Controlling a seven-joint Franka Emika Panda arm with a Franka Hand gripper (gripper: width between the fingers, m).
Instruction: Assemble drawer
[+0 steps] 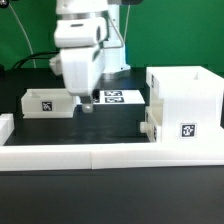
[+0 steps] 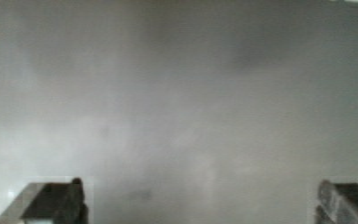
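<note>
The drawer lies in parts on the counter (image 1: 120, 120), and only the exterior view shows them. The housing (image 1: 185, 100) stands upright at that view's right, a tag on its near face. A tray (image 1: 45, 103) sits well off to the housing's left in that view, upright and also tagged. A second tray (image 1: 150, 125) juts from the housing's lower corner on the side toward the first tray, touching it; I cannot tell how far it is slid in.

My tool (image 1: 85, 107) hangs between the first tray and the housing, its tips just beside the tray's near end and low over the counter. The marker board (image 1: 115, 97) lies flat just behind my tool, between tray and housing. A low white wall (image 1: 100, 155) runs in front of the housing.

The wrist view gives what the other cannot: my tool (image 2: 202, 205) is spread wide, one finger (image 2: 51, 200) at each side, gripping nothing, with only a blurred grey surface between them.

The first tray's inside is hidden behind its near wall. The housing's top shows only its white inner walls.
</note>
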